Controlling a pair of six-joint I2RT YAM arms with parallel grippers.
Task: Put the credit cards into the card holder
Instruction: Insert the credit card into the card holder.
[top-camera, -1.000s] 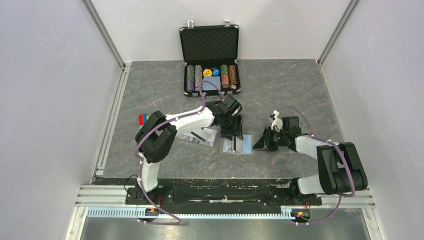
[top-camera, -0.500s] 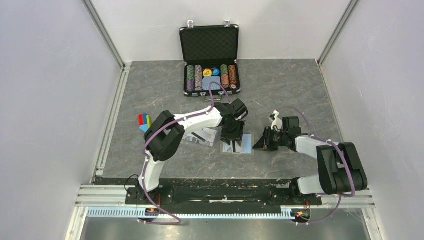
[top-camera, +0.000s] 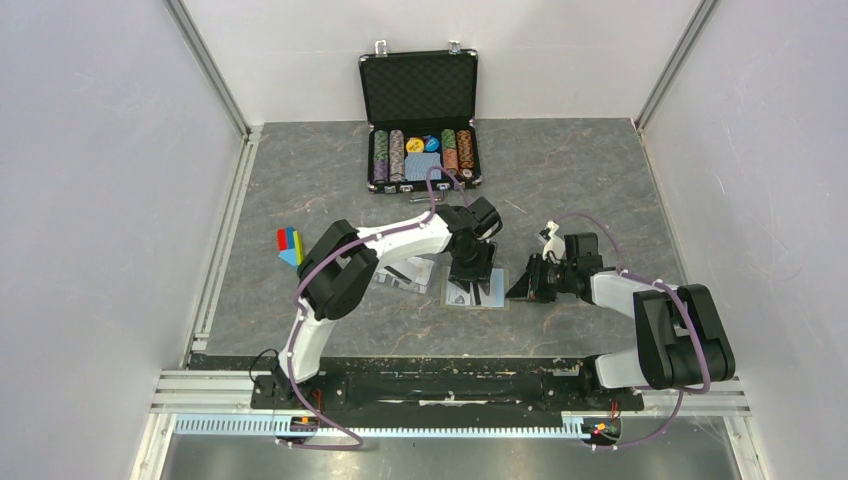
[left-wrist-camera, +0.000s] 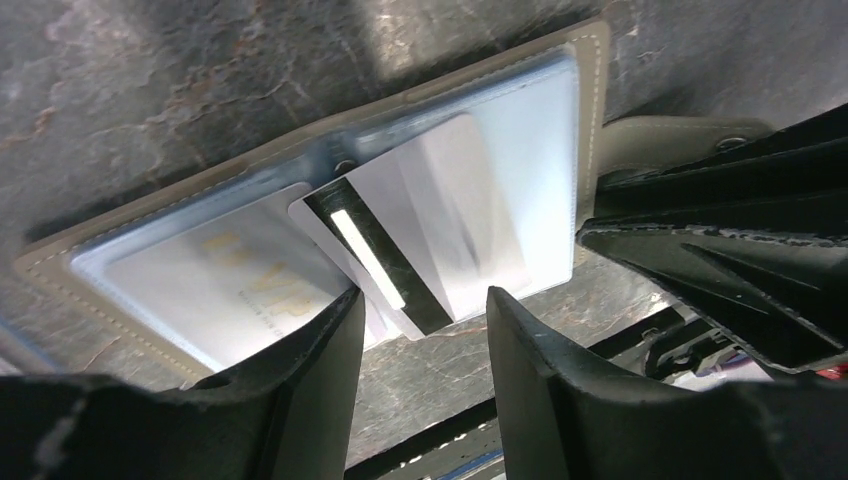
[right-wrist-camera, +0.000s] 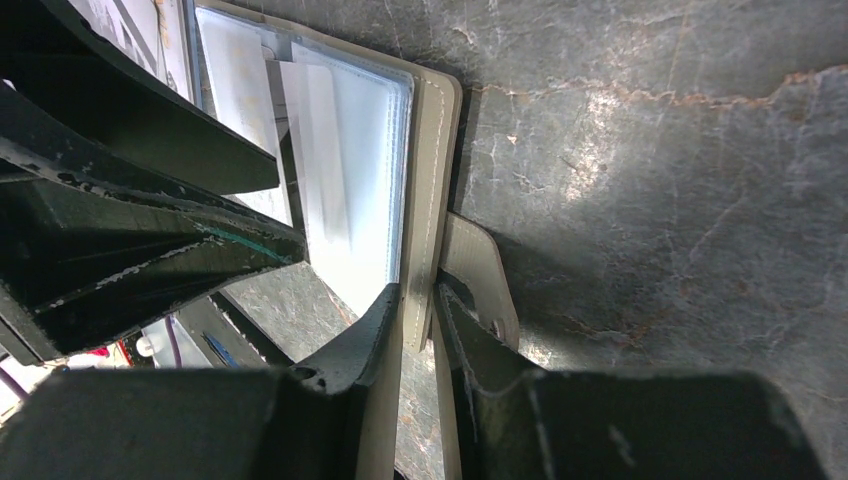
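Two pincers: at the open card holder (left-wrist-camera: 594, 100)
Left pincer (left-wrist-camera: 425, 310): released; striped credit card (left-wrist-camera: 430, 220) just ahead
Right pincer (right-wrist-camera: 418, 300): clenched on holder's edge

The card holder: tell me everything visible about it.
The card holder is a taupe, leather-like wallet with stitched edges, lying open on the stone-patterned table. Clear plastic sleeves face up, and a tab clasp sticks out at one side. The right hand pinches that edge. A credit card with a dark stripe lies slanted on it, under the open left hand.
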